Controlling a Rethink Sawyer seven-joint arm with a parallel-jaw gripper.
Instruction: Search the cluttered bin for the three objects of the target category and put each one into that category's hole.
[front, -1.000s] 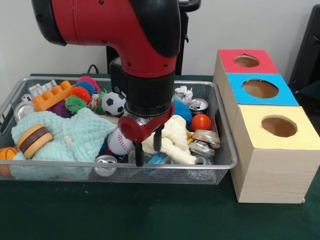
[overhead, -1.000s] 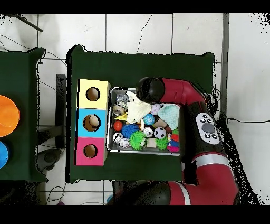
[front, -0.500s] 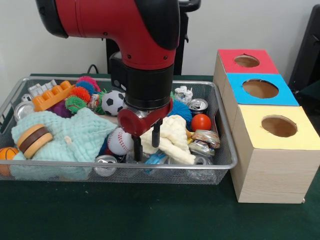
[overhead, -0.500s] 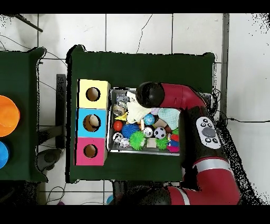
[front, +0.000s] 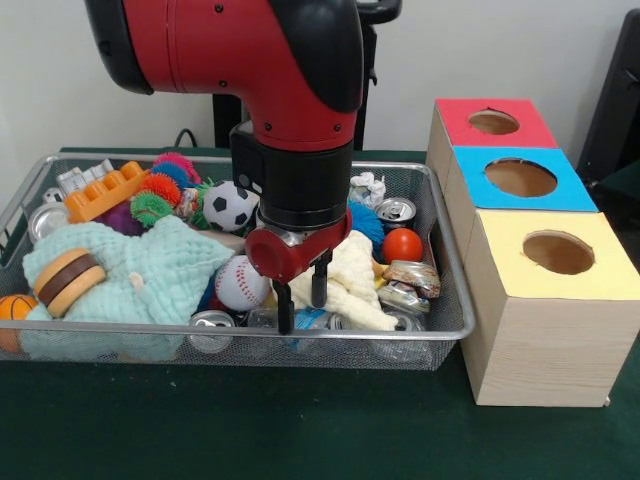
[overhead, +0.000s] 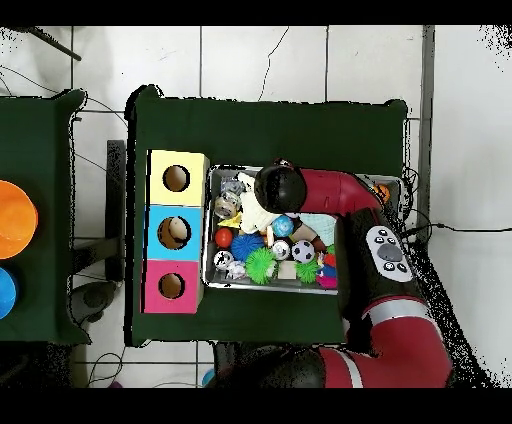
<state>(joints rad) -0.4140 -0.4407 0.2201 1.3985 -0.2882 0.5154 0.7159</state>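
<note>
The wire mesh bin (front: 120, 328) is full of mixed objects and also shows in the overhead view (overhead: 207, 232). My gripper (front: 301, 305) hangs low over the bin's front middle, open and empty. Its fingertips (front: 284, 318) stand between a baseball (front: 238, 282) and a cream cloth (front: 355, 278), just above a silver can (front: 212, 325) and blue clutter. In the overhead view the arm's wrist (overhead: 275, 187) hides the gripper. Three wood-grain boxes with holes stand beside the bin: red top (front: 493, 122), blue top (front: 520, 178), yellow top (front: 557, 252).
The bin also holds a soccer ball (front: 228, 206), a red ball (front: 402, 244), crushed cans (front: 408, 282), a mint cloth (front: 150, 265), a burger toy (front: 68, 280), an orange block (front: 105, 190) and spiky balls (front: 158, 190). The boxes stand close against the bin's side.
The gripper rose a little, then came down again slightly to the right in the front view. In the overhead view the wrist moved further in over the bin. It stayed open.
</note>
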